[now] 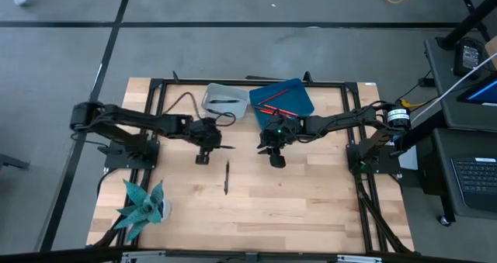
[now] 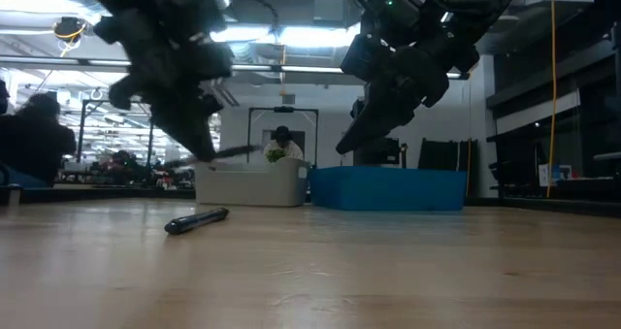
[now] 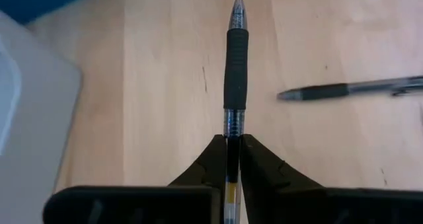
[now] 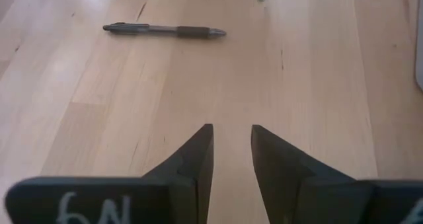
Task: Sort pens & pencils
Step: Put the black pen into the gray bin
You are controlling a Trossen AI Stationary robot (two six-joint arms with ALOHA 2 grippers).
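From above I have the left gripper (image 1: 203, 148) just left of the table's centre, below the white tray (image 1: 225, 100), which sits at about 12 o'clock on the table (image 1: 311, 209). My left wrist camera shows its jaws pinched tight on a black pen (image 3: 235, 72), gripped by its clear barrel with the rubber sleeve and tip sticking straight out ahead. In the level view that pen (image 2: 218, 154) juts out of the gripper above the wood, clear of the surface.

The right gripper (image 1: 276, 156) hangs just right of centre, below the blue tray (image 1: 299, 104) at roughly 1 o'clock. Its fingers (image 4: 198, 154) stand a little apart over bare wood, with nothing between them.

A second black pen (image 1: 226, 178) lies flat on the table near the centre, toward 6 o'clock from the two grippers and between them. It shows in the level view (image 2: 197, 219) in front of the white tray, and in both wrist views (image 4: 165, 30) lying apart from the fingers.

Red pencils (image 1: 273, 104) lie across the blue tray. A dark pen (image 1: 225, 101) rests in the white tray. A teal-leaved potted plant (image 1: 144, 203) stands at about 8 o'clock.
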